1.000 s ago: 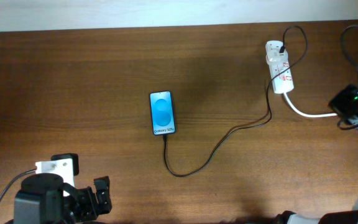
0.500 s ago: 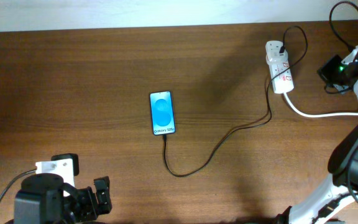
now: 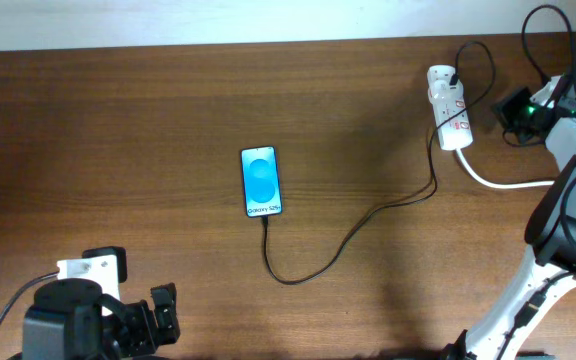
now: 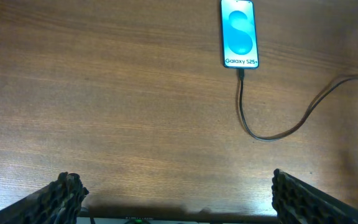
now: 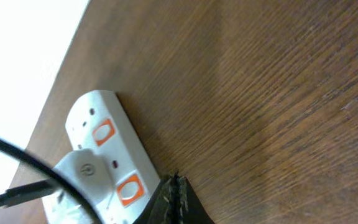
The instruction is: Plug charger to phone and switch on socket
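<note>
Since all on the brown wooden bench (image 3: 118,110) looks connected, switching on is judged to remain.
Short white oblong power-strip socket (image 3: 449,120) far right; slim blue-screened phone (image 3: 261,181) mid-bench; thin black charger cable (image 4: 244,106) at its port; right hand (image 5: 174,193) beside socket, pinched closed, empty; left hand (image 4: 176,193) spread wide, empty. Risk: off-centre push skids strip, tugging cable.

A black frame and bright blue screen, darker blue S shape mid-screen, are shown on the phone (image 3: 261,181). The charger (image 4: 240,96) is black; the socket (image 3: 449,110) is white, marked orange-red; the table (image 3: 118,120) is grained brown.
</note>
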Tool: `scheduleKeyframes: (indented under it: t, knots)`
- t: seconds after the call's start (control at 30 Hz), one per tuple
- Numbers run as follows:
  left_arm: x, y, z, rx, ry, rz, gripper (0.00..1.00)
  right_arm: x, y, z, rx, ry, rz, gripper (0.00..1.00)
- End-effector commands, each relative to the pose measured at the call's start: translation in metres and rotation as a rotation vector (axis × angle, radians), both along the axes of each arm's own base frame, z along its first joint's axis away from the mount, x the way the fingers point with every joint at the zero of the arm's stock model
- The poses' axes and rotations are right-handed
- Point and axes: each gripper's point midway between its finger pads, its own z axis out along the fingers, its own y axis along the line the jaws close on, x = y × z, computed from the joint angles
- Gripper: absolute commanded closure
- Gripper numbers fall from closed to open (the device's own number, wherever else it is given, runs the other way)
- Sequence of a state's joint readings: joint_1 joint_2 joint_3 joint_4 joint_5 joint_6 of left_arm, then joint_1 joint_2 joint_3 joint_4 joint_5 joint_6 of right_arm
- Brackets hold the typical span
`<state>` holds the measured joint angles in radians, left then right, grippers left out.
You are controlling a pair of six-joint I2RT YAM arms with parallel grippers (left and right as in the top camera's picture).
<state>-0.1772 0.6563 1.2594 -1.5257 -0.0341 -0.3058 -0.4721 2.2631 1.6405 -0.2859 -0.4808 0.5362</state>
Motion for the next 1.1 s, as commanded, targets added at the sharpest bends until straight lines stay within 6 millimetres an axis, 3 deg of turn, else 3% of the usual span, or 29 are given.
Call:
scheduleKeyframes:
  t: [0.0, 0.1, 0.53, 0.8, 1.07]
  knots:
    - [0.0, 0.0, 0.001, 0.004, -0.006, -0.006, 0.01, 0.013, 0.022, -0.008, -0.016, -0.016, 0.071, 0.96]
    - [0.0, 0.0, 0.001, 0.004, -0.006, -0.006, 0.01, 0.023, 0.042, -0.005, -0.063, -0.046, 0.149, 0.96]
    - [0.0, 0.0, 0.001, 0.004, -0.006, -0.006, 0.01, 0.029, 0.08, -0.004, -0.184, -0.103, 0.372, 0.96]
    - [0.0, 0.0, 0.001, 0.004, -0.006, -0.006, 0.01, 0.023, 0.076, -0.016, -0.306, -0.048, 0.418, 0.96]
    - [0.0, 0.0, 0.001, 0.004, -0.006, -0.006, 0.01, 0.039, 0.075, -0.003, -0.46, -0.16, 0.525, 0.96]
